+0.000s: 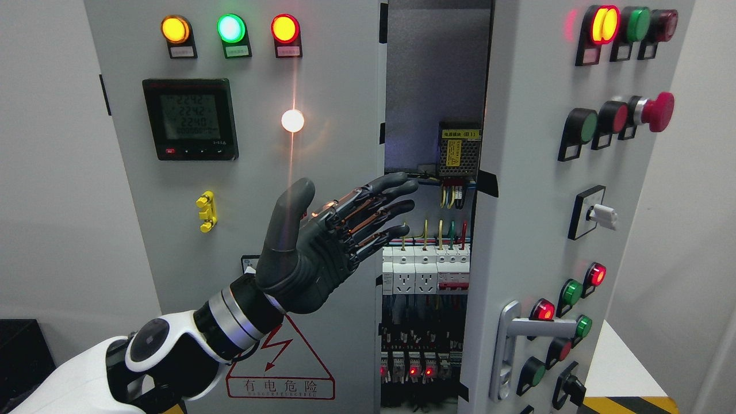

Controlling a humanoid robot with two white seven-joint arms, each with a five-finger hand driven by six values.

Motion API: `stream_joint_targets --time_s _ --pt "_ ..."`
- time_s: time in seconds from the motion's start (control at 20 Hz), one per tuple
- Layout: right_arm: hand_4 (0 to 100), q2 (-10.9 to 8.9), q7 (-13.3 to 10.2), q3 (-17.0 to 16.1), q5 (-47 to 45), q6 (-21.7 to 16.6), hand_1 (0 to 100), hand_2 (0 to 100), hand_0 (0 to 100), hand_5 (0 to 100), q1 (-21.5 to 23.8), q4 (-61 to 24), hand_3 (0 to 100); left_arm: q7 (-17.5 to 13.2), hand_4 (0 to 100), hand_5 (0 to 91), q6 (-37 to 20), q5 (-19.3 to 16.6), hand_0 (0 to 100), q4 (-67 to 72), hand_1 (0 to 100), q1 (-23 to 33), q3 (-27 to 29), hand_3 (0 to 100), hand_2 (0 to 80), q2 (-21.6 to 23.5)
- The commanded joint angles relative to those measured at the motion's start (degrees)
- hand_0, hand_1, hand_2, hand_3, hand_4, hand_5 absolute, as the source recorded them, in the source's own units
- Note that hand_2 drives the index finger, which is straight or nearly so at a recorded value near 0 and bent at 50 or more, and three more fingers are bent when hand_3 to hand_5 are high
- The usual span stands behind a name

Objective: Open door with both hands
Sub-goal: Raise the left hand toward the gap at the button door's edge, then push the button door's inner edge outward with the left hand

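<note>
Standing ajar at three o'clock, the right door (535, 190) exposes wiring. My left arm (172, 356) rises from seven o'clock, left hand (322, 247) flat, fingers (391, 187) extended toward the gap, holding nothing.

You have bright, even, sharp lighting. Above the left hand (322, 241), a white glare spot (292, 121) throws a thin vertical streak. Right of its fingertips, the cabinet interior (428, 86) lies shadowed. The indicator lamps (230, 29) bloom.
</note>
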Motion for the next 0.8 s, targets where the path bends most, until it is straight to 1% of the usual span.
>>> stream_joint_targets --time_s 0.0,0.15,0.3,0.4,0.5,0.6,0.75 --pt "0 0.00 0.0 0.0 0.0 0.0 0 0 0 0 0.0 0.0 0 -0.1 0 0.0 2.0 4.7 0 3.5 0 -4.9 -7.5 0 0.0 -5.1" --pt "0 0.00 0.0 0.0 0.0 0.0 0 0 0 0 0.0 0.0 0 -0.1 0 0.0 3.2 5.1 0 3.5 0 -6.5 -7.4 0 0.0 -7.3" --pt "0 0.00 0.0 0.0 0.0 0.0 0 0 0 0 0.0 0.0 0 -0.1 0 0.0 3.2 7.5 0 3.1 0 -8.0 -7.4 0 0.0 -7.9" --pt "0 0.00 0.0 0.0 0.0 0.0 0 0 0 0 0.0 0.0 0 -0.1 0 0.0 3.3 8.4 0 3.0 0 -8.5 -7.4 0 0.0 -7.9" --pt "0 0.00 0.0 0.0 0.0 0.0 0 0 0 0 0.0 0.0 0 -0.1 0 0.0 3.3 8.5 0 3.0 0 -8.8 -7.4 0 0.0 -8.1" --pt "0 0.00 0.0 0.0 0.0 0.0 0 0 0 0 0.0 0.0 0 -0.1 0 0.0 3.2 8.6 0 3.0 0 -9.4 -7.4 0 0.0 -9.3" --pt "0 0.00 0.0 0.0 0.0 0.0 0 0 0 0 0.0 0.0 0 -0.1 0 0.0 3.3 9.5 0 2.1 0 -9.7 -7.4 0 0.0 -10.0"
